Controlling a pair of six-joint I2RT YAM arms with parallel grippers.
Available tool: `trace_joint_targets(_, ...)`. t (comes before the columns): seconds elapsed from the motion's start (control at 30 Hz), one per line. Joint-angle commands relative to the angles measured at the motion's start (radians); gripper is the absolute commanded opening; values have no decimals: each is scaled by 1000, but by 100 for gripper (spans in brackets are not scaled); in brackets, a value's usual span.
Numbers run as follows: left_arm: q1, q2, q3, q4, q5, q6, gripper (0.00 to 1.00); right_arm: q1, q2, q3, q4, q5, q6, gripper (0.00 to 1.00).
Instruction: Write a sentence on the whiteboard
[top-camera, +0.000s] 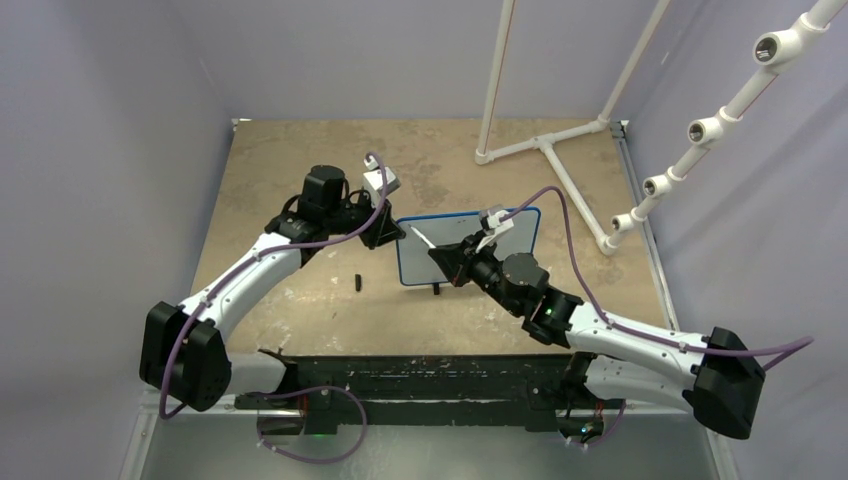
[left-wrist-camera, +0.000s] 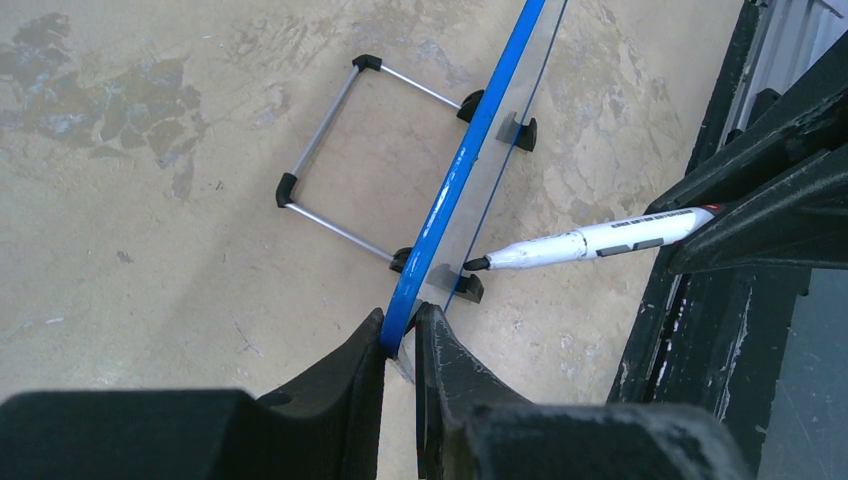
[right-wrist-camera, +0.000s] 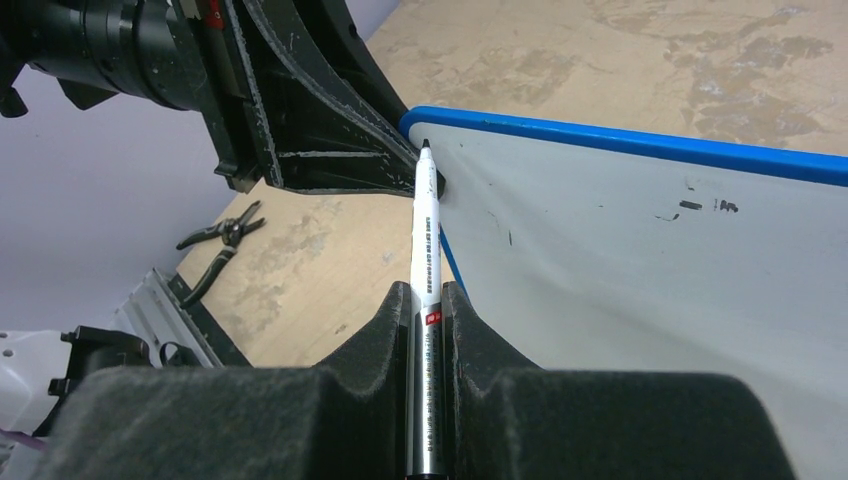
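The whiteboard (top-camera: 418, 262) stands upright mid-table on its wire stand (left-wrist-camera: 330, 150), its blue rim (left-wrist-camera: 470, 150) showing edge-on in the left wrist view. My left gripper (left-wrist-camera: 400, 320) is shut on the board's left edge, one finger on each side of the rim. My right gripper (right-wrist-camera: 427, 295) is shut on a white marker (right-wrist-camera: 427, 230). The uncapped black tip points at the board's upper left corner, right by the face (right-wrist-camera: 650, 270); I cannot tell if it touches. Only a few small black specks (right-wrist-camera: 700, 206) mark the board; no sentence shows.
A small black marker cap (top-camera: 357, 282) lies on the table left of the board. Pliers (right-wrist-camera: 220, 235) lie near the table's edge. A white pipe frame (top-camera: 545, 145) stands at the back right, with more white pipe (top-camera: 700, 130) along the right wall.
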Motion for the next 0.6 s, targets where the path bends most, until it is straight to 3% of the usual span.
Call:
trace_joint_targets(0.0,-6,-23,-12,-2,-51,48,0,7,7,48,31,35,-22,0)
trace_joint_targets(0.57,-14,-28,-13,-11,-47,55,0,12,37,58,22,88,-17,0)
